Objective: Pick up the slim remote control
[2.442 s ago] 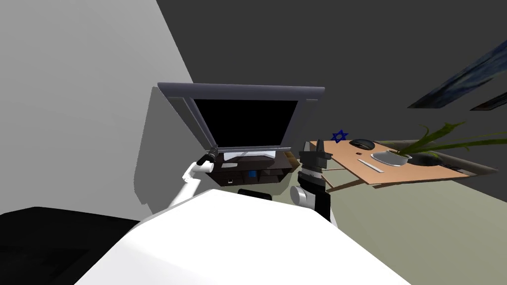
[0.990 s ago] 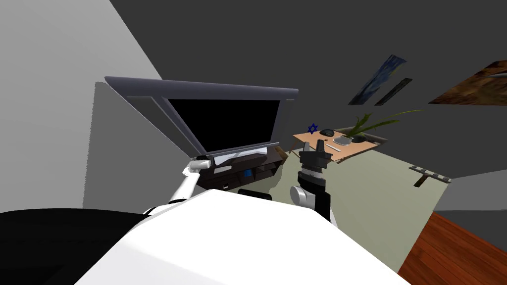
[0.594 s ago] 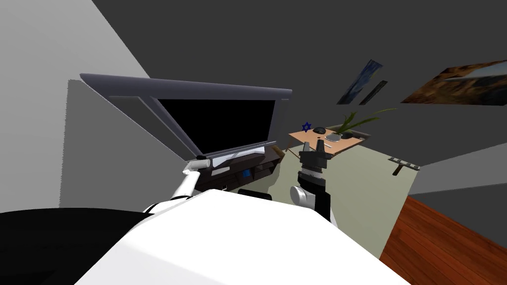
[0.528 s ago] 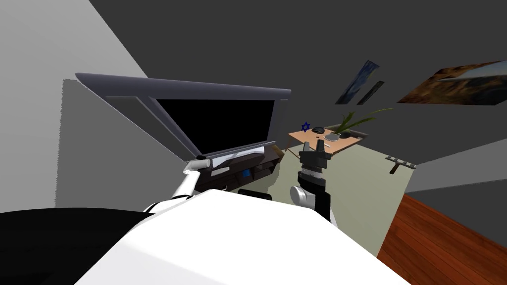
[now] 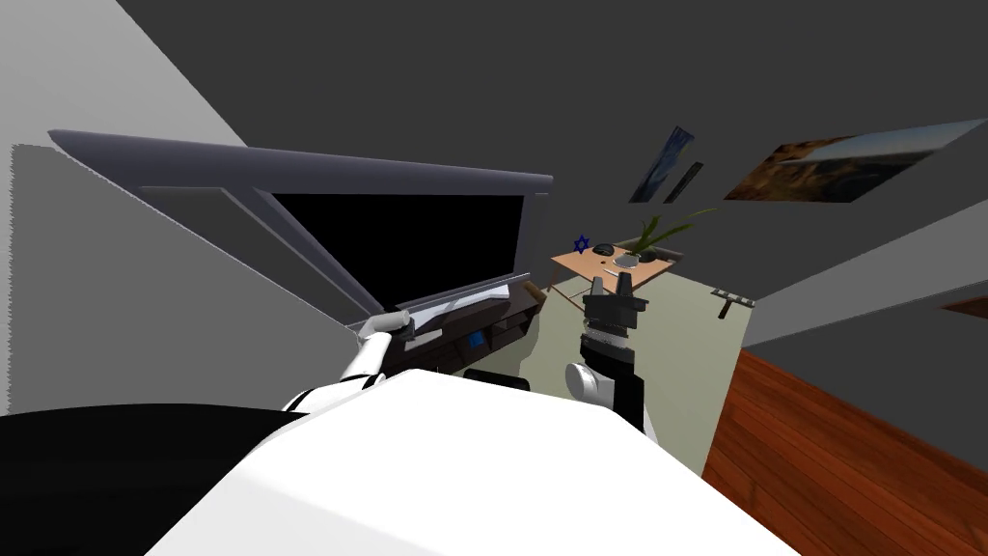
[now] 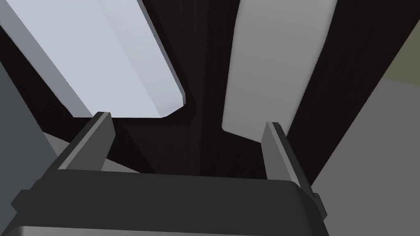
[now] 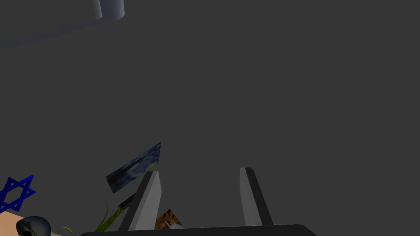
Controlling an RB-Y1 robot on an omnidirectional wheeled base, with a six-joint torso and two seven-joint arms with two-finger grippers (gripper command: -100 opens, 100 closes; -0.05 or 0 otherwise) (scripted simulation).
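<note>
the left gripper hangs over the left end of the dark tv stand, its two fingers spread wide with nothing between them. the slim remote, a flat grey slab as far as i can judge, lies on the stand's top close to one edge, running away from the hand. it is just beside the pale base of the tv, with a dark strip of top between them. the right gripper is held up in front, well apart from all this, open and empty too.

what worries me: the remote's near end sits right at one finger, not midway between the two. come down like that and the blade lands on it, or shoves it over the edge. the other finger is near the tv's base and could catch there. a slab that flat gives little to pinch.

the stand's open shelves hold a small blue thing. on the far wooden table a plant stands beside a pale dish, whose contents i cannot tell.
</note>
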